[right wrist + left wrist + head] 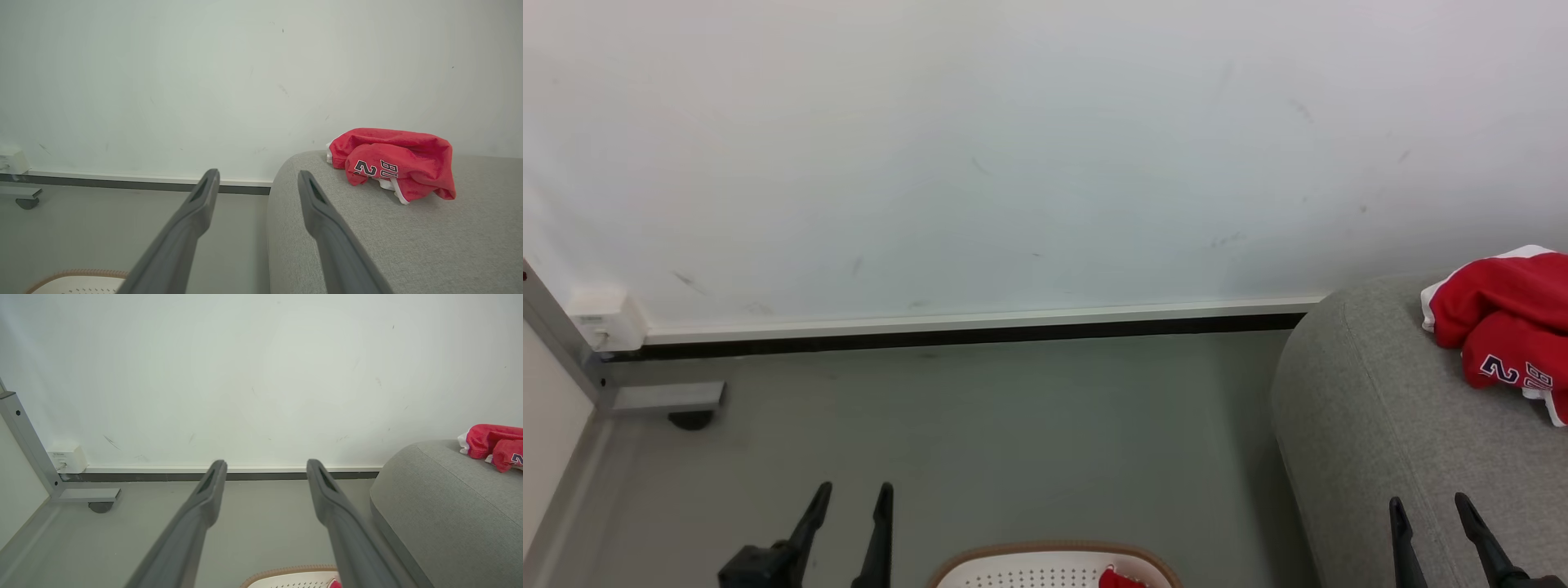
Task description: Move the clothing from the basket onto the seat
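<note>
Scuffed white wall, grey floor

We read a "2" and the letters "BU", black edged white, on the red jersey, lying beyond the right gripper, to its right. Further lettering is lost in folds.

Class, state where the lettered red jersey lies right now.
The red jersey lies crumpled on the grey seat at the head view's right edge, near the seat's rounded end, apart from the basket at bottom centre.
</note>
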Available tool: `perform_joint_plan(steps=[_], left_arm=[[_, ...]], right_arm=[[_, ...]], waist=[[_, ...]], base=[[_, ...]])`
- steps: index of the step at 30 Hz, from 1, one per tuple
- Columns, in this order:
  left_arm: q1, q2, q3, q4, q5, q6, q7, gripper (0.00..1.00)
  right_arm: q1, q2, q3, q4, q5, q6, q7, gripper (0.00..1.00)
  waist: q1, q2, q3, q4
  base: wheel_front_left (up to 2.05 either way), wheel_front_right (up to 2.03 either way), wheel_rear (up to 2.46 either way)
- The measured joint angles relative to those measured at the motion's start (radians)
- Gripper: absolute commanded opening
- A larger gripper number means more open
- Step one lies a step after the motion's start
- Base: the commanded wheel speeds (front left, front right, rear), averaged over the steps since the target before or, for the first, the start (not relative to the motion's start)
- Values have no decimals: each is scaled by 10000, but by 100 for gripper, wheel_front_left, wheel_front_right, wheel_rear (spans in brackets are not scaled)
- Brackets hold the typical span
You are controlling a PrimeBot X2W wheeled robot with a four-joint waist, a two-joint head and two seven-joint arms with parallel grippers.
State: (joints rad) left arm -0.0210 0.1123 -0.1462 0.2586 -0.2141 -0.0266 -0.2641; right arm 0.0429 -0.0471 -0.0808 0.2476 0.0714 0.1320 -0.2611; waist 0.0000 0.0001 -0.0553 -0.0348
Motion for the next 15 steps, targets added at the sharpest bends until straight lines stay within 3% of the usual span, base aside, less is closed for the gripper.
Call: perform_joint_plan(steps=[8,15], left_arm=[[-84,-142,155,54,190,-268,0,100],[-704,-326,-594,656,196,-639,119,100]], right_arm=[[-115,2,-138,-119,0,0,-2,100],[-735,-2,-443,-506,-173,0,-2,100]], waist=[[0,0,167,-123],[0,0,579,-398]], base=[[0,0,0],[0,0,0]])
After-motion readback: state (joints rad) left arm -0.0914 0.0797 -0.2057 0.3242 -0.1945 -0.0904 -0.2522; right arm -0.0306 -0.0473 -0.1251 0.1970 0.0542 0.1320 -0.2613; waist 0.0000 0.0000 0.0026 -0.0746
